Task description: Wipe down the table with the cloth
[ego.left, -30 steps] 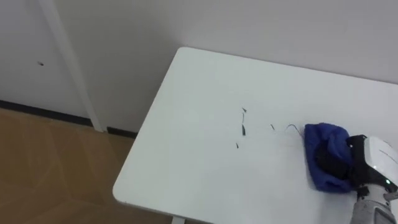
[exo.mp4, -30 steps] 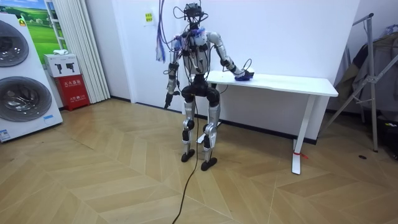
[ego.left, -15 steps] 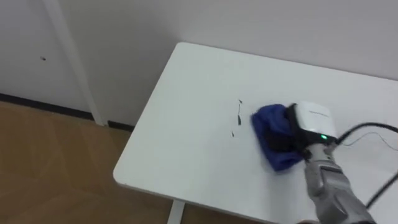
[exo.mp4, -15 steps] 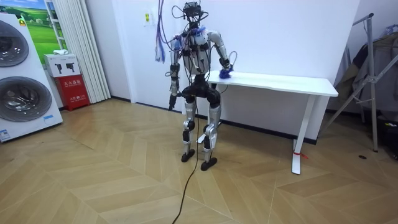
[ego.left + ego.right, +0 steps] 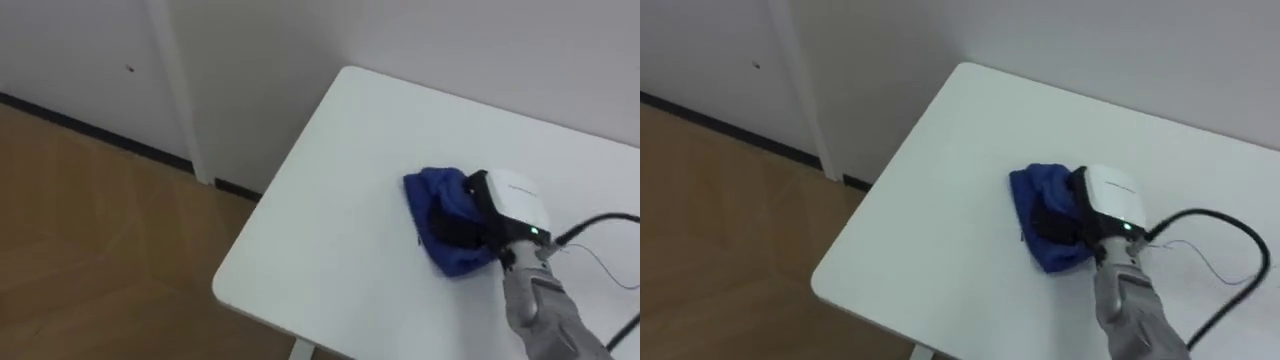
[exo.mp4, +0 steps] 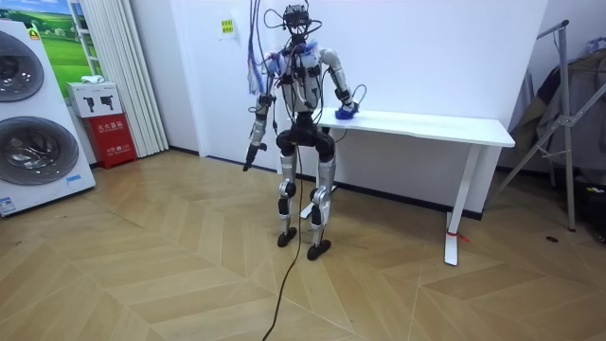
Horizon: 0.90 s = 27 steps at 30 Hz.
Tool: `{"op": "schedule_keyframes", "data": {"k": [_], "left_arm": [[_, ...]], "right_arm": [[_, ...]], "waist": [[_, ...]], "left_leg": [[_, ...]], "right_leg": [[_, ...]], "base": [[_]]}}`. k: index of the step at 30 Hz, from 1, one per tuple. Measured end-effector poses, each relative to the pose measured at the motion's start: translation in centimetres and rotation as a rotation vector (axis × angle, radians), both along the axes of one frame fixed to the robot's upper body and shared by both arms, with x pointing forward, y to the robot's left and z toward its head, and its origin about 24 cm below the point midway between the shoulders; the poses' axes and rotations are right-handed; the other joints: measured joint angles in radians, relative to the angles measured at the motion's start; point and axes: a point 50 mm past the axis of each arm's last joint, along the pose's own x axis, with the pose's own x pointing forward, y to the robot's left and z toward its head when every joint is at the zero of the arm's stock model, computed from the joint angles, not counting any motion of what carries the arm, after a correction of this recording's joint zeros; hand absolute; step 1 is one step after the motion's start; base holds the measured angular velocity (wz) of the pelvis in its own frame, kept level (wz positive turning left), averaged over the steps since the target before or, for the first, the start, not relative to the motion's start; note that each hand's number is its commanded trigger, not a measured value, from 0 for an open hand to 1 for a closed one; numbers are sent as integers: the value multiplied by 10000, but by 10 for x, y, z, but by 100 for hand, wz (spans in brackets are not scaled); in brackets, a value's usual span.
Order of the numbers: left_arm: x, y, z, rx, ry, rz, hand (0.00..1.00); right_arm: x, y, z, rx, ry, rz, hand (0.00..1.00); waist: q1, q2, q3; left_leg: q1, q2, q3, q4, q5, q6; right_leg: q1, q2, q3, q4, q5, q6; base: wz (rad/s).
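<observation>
One hand does the work: the robot's right hand (image 5: 515, 200) bears down on a blue cloth (image 5: 428, 190) on the white bench (image 5: 340, 190), with its dark fingers (image 5: 455, 232) curled into the bunched folds and gripping them. The cloth lies toward the bench's left end, inboard of the left edge and about midway between the far and near edges. The robot stands on the floor (image 5: 100, 220) at that end, facing the wall (image 5: 450, 40). Its left hand (image 6: 249, 159) hangs at its side, clear of the bench.

The stroke in hand looks like a sweep across the left part of the top. To do it well, the palm should press flat so the whole pad of cloth drags on the surface rather than riding on one fold. Bunched as it is, the cloth covers a narrow strip, so strokes will likely need to overlap. A thin dark line (image 5: 590, 263) shows on the bench just left of the cloth, and that patch probably wants a pass of its own. What lies under the cloth cannot be seen. Near the left edge and the near-left corner the stroke is best stopped short or turned back, since a cloth pushed past the rim could slip from the grip and drop to the floor. Steady, even pressure should serve better than speed on this smooth top.
</observation>
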Motion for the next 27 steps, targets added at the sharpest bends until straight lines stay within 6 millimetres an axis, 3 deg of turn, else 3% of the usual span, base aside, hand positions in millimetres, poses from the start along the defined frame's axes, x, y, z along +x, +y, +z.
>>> {"op": "schedule_keyframes", "data": {"k": [1,3,5,8,11,13,15,18,19,22,23,24,27], "left_arm": [[0,3,2,97,-175,165,0],[0,6,3,192,-372,284,0],[8,8,6,339,-727,191,0],[14,9,7,477,-862,-153,0],[18,9,8,532,-1030,-284,0],[17,6,7,472,-974,-305,0],[15,0,5,344,-890,-393,0],[12,-9,-1,56,-408,-617,0],[10,-14,-4,-126,-209,-662,0],[10,-22,-9,-571,-1,-456,0],[17,-24,-10,-651,-147,-539,0],[19,-26,-10,-698,-220,-528,0],[17,-25,-9,-683,-240,-461,0]], "right_arm": [[-11,-11,-4,219,-6,-641,100],[-25,-28,-11,560,38,-1703,100],[-46,-49,-15,608,60,-2829,100],[-67,-70,-19,544,287,-3952,100],[-81,-83,-19,371,444,-4509,100],[-78,-84,-18,426,381,-4660,100],[-72,-82,-17,448,462,-4694,100],[-45,-71,-9,34,822,-4069,100],[-26,-61,-3,-214,909,-3515,100],[29,-10,22,-544,414,-791,100],[47,8,33,-526,156,56,100],[54,14,37,-484,66,375,100],[71,27,51,-287,-348,1058,100]], "waist": [[-117,1,-68],[-313,28,-84],[-661,39,-137],[-942,48,-163],[-1011,38,-168],[-982,67,-183],[-825,117,-185],[-604,184,-170],[-225,296,-126],[121,354,23],[258,328,184],[379,347,230],[766,176,156]], "left_leg": [[37,-39,124,1,-1,1],[169,-47,262,-8,-13,20],[150,-9,522,26,-187,316],[188,-30,468,121,-285,460],[147,-25,523,262,-302,465],[140,-14,551,328,-305,458],[156,16,674,352,-301,449],[102,143,907,362,-274,374],[70,224,1221,352,-263,322],[-216,370,1378,322,-133,166],[-216,402,1371,308,-70,169],[-244,402,1342,307,-57,148],[-424,341,1157,261,99,150]], "right_leg": [[20,-53,10,-8,-15,39],[101,-81,58,9,9,80],[132,-60,25,16,-48,174],[274,-72,-36,17,-33,272],[268,-74,-20,30,-6,314],[272,-66,55,39,-6,315],[258,-58,85,40,-6,315],[75,13,140,138,35,246],[-135,93,337,292,94,149],[-561,198,286,380,192,-13],[-618,232,287,351,205,-42],[-632,243,288,326,191,-65],[-706,240,182,131,165,-89]], "base": [[-21],[-19],[0],[-4],[-9],[-10],[-19],[-31],[-62],[-25],[7],[21],[33]]}}
